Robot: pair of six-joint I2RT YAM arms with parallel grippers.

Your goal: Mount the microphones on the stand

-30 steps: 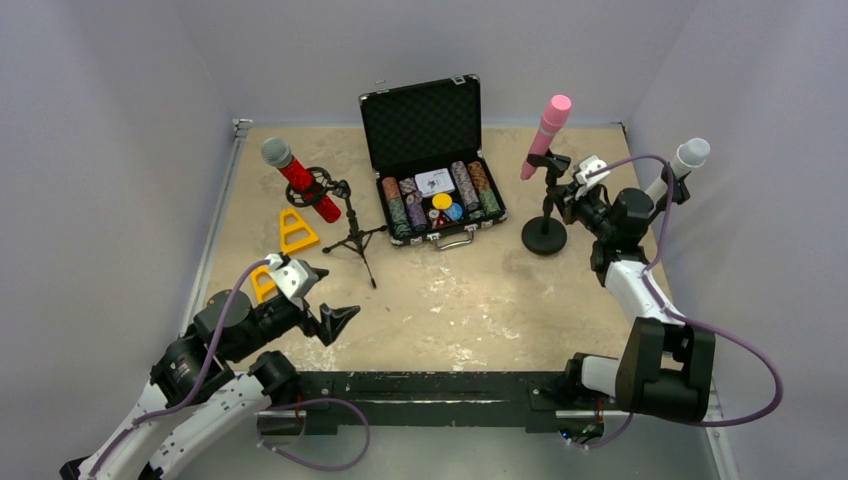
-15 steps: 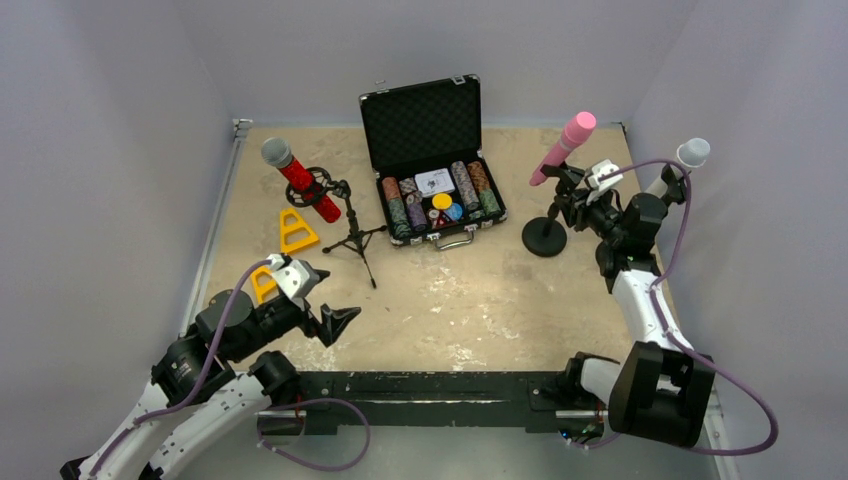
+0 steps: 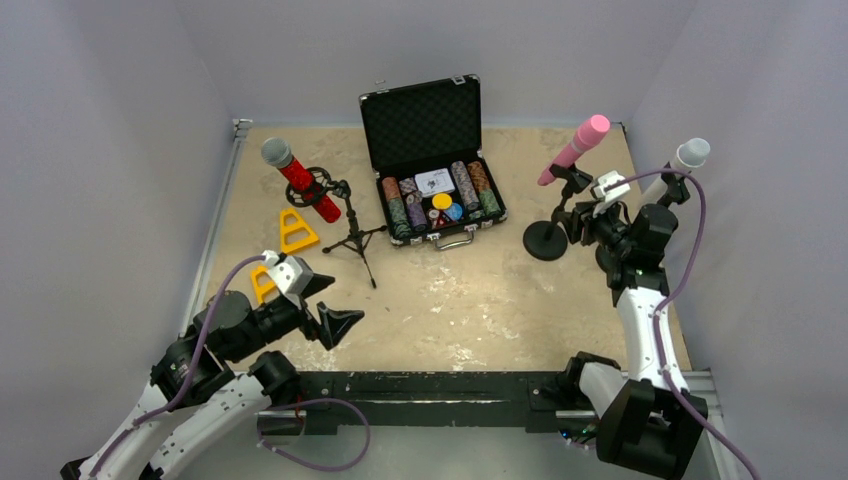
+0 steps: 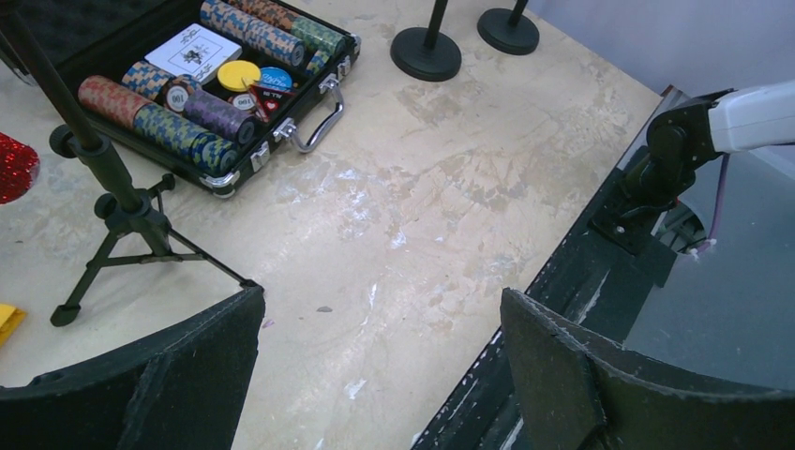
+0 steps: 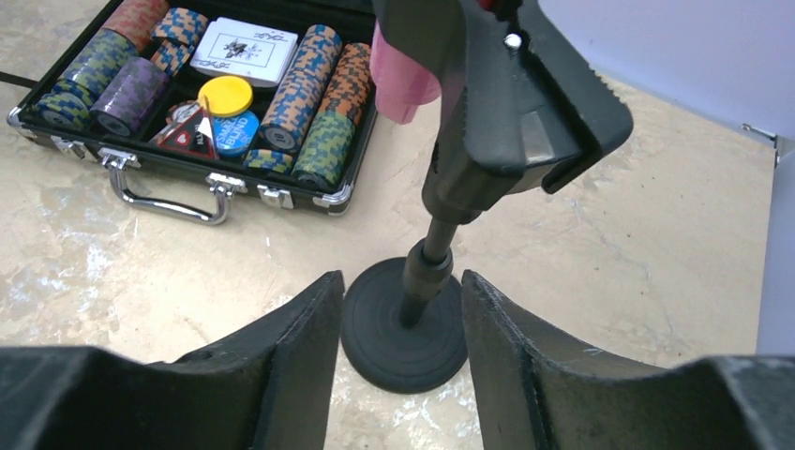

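The pink microphone [image 3: 573, 148] sits tilted in the clip of a round-base stand [image 3: 545, 240]. Its lower end [image 5: 403, 70] shows past the clip [image 5: 511, 84]. My right gripper [image 3: 590, 212] hangs just right of that stand, open, its jaws [image 5: 400, 278] apart with the pole [image 5: 427, 267] and base beyond them and nothing gripped. The white microphone [image 3: 682, 160] stands clipped behind the right arm. The glittery red microphone [image 3: 298, 182] rests in a tripod stand [image 3: 352, 225]. Low at the near left, my left gripper [image 3: 335, 320] is open and holds nothing [image 4: 382, 298].
An open black case of poker chips [image 3: 432, 190] lies at the back centre. Two yellow triangular pieces [image 3: 297, 230] [image 3: 260, 283] lie on the left. Walls stand close on three sides. The black base rail [image 4: 600, 253] runs along the near edge.
My right gripper has opened and drawn back from the pink microphone's stand. The pink microphone has tipped further to the right. The left arm has barely moved.
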